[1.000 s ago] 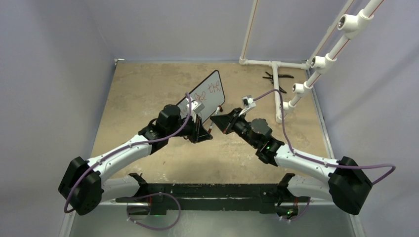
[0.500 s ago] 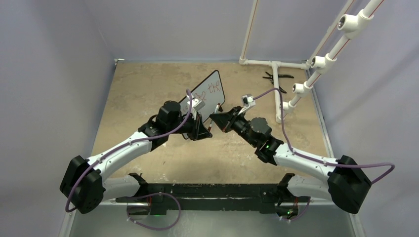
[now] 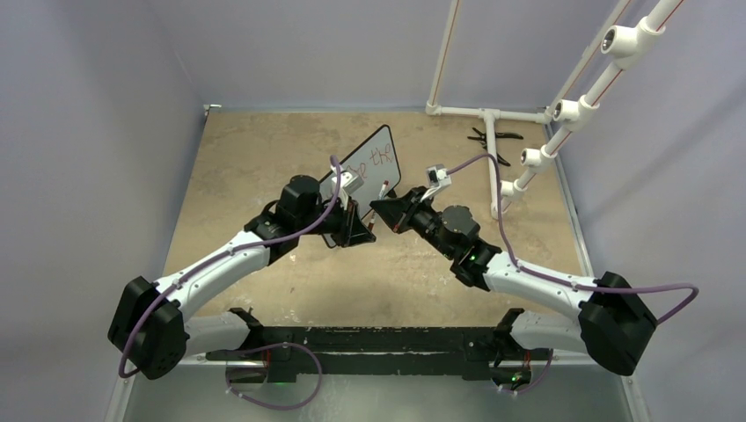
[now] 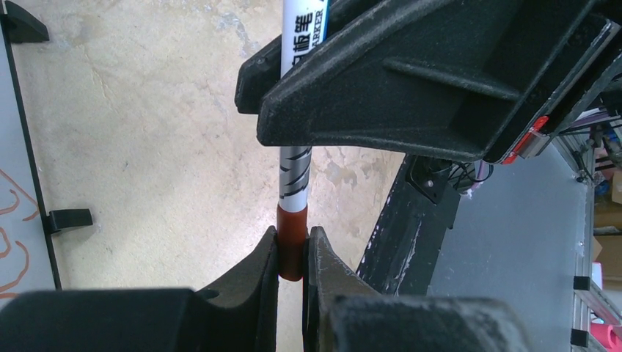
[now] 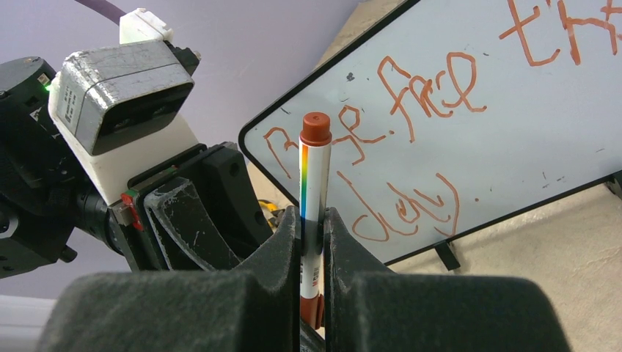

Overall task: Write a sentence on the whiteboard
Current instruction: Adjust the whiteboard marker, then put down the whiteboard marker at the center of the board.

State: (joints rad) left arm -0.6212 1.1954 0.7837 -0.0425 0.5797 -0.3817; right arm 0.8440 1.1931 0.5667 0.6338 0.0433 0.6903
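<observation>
The whiteboard (image 3: 378, 171) stands tilted at the table's middle back, on small black feet. The sentence (image 5: 433, 88), in red handwriting, runs in two lines across the whiteboard (image 5: 513, 169). The board's black edge (image 4: 15, 147) also shows at the left of the left wrist view. A white marker (image 5: 314, 176) with red ends stands just in front of the board, held from both sides. My right gripper (image 5: 313, 216) is shut on its barrel. My left gripper (image 4: 293, 246) is shut on its red end (image 4: 292, 249). The two grippers (image 3: 365, 227) (image 3: 381, 211) meet tip to tip by the board's near corner.
A white pipe frame (image 3: 489, 119) lies and rises at the back right. A small black tool (image 3: 493, 137) lies beside it. Pale walls close the table on the left, back and right. The arms' black base rail (image 3: 378, 338) runs along the near edge.
Both grippers, still joined on the marker, have drifted slightly left and back toward the whiteboard. Neither grip has changed.
</observation>
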